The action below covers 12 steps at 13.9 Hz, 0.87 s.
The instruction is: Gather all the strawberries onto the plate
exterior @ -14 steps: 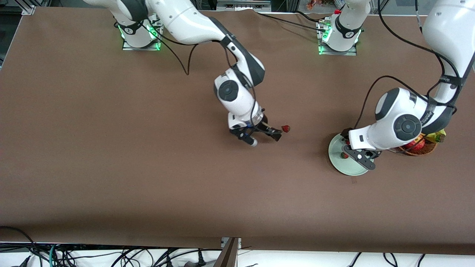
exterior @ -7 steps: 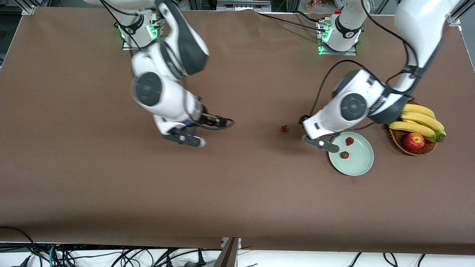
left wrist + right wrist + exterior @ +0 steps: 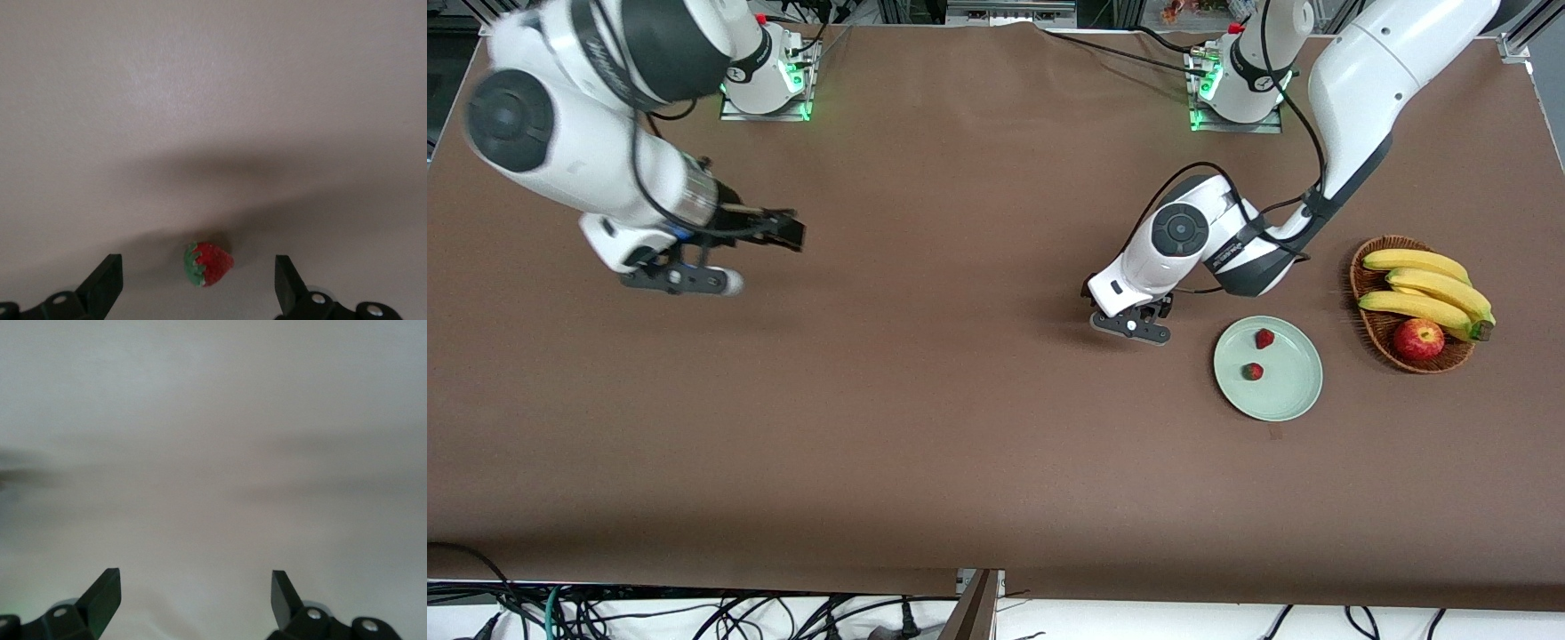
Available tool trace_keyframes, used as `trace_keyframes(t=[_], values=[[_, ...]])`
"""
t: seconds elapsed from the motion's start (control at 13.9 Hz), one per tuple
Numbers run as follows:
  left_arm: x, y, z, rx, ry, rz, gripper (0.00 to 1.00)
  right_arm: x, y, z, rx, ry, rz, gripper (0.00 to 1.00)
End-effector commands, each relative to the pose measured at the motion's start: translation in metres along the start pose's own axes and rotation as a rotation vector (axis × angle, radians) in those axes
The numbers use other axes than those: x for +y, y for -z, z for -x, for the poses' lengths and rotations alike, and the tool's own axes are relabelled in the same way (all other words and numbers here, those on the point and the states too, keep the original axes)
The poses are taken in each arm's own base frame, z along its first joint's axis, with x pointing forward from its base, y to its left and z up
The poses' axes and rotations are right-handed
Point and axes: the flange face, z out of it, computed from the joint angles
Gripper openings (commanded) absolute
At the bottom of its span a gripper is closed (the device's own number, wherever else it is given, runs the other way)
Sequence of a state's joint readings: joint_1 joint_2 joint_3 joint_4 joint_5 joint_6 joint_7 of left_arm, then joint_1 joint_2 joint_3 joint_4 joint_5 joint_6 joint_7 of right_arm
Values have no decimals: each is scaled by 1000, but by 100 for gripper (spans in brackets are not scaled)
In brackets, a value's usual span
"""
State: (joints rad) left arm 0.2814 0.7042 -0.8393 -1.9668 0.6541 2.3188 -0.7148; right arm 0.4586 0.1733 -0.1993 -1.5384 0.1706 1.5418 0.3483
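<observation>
Two strawberries [image 3: 1264, 339] [image 3: 1254, 372] lie in the pale green plate [image 3: 1288, 391]. The third strawberry [image 3: 208, 264] lies on the brown table, on the side of the plate toward the right arm's end. In the front view the left hand hides it. My left gripper [image 3: 1138, 313] is low over it. In the left wrist view that gripper [image 3: 198, 268] is open, with the berry between its fingers [image 3: 101, 285] and touching neither. My right gripper [image 3: 787, 233] is open and empty over bare table near the right arm's end, as its wrist view [image 3: 195, 579] shows.
A brown wicker basket [image 3: 1371, 327] with bananas [image 3: 1423, 286] and a red apple [image 3: 1418, 339] stands beside the plate toward the left arm's end. Cables hang along the table's front edge.
My right arm has swung away from the third strawberry toward its own end of the table. My left gripper has moved from over the plate to over that strawberry.
</observation>
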Motion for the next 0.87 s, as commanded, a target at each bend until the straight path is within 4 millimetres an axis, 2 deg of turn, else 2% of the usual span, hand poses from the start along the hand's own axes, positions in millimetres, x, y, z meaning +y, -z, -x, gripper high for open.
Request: trace_keyframes(t=[0.0,0.07,0.14,0.29,0.36,0.43,0.5,0.58,0.79], values=[[27,-20,11,45,14,-72,100,63,36,22,5,75,9,99],[26,-32,14,40,13,-93,100,92,47,22,6,119,13,99],[27,-33,14,38,12,-95,100,116,56,25,12,142,19,99],[25,-35,15,35,14,-95,97,140,71,37,21,187,60,99],[24,-37,16,30,14,-95,56,142,78,47,25,188,76,100],[23,-37,15,30,17,-95,26,143,79,49,28,189,78,99],[20,-36,14,30,13,-95,10,143,78,49,27,187,80,99],[17,-35,13,32,11,-96,3,141,79,48,33,189,79,99],[14,-26,7,42,5,-107,0,139,78,38,54,190,77,99]])
